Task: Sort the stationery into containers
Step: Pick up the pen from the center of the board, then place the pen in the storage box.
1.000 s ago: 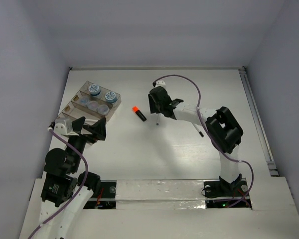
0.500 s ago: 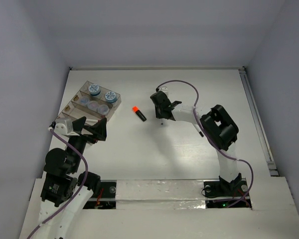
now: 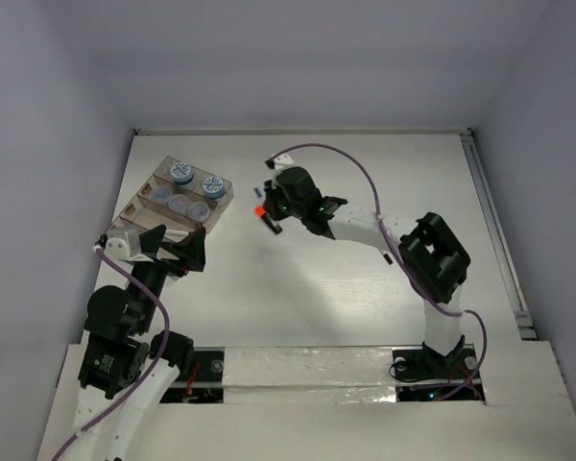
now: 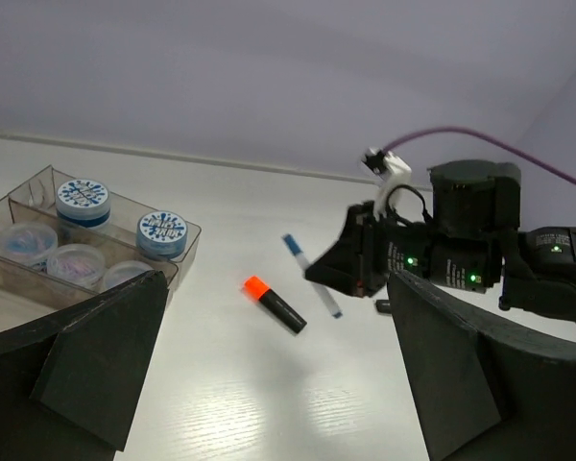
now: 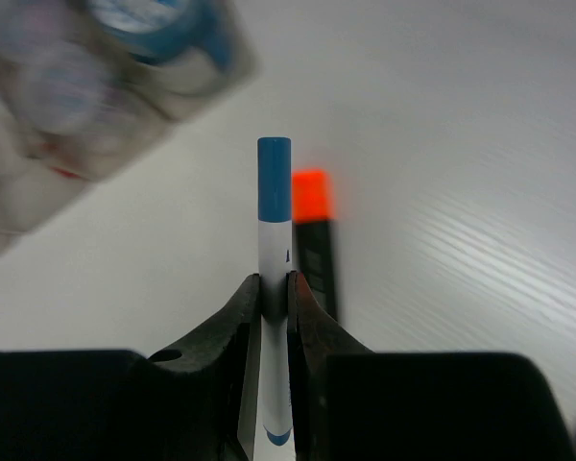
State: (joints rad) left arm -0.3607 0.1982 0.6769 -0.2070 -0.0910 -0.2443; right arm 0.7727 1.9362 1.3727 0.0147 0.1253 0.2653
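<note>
1. White pen [image 5: 274,230] with a blue cap sits pinched between the fingers of the right gripper [image 5: 274,288], which is closed tight on its barrel; the capped end sticks out past the fingertips
2. From the left wrist view the pen hangs tilted, cap end up and toward the far left
3. Just beside it, an orange and black highlighter [image 4: 276,303] lies flat on the table [image 3: 365,298], right of the tray
4. Clear plastic tray [image 4: 190,240] stands at the far left; two blue-topped jars [image 4: 82,197] sit in its far compartment, with paler jars [image 4: 75,259] in the next one nearer
5. Left gripper [image 4: 288,384] hovers at the tray's near end, jaws spread wide, holding nothing
</note>
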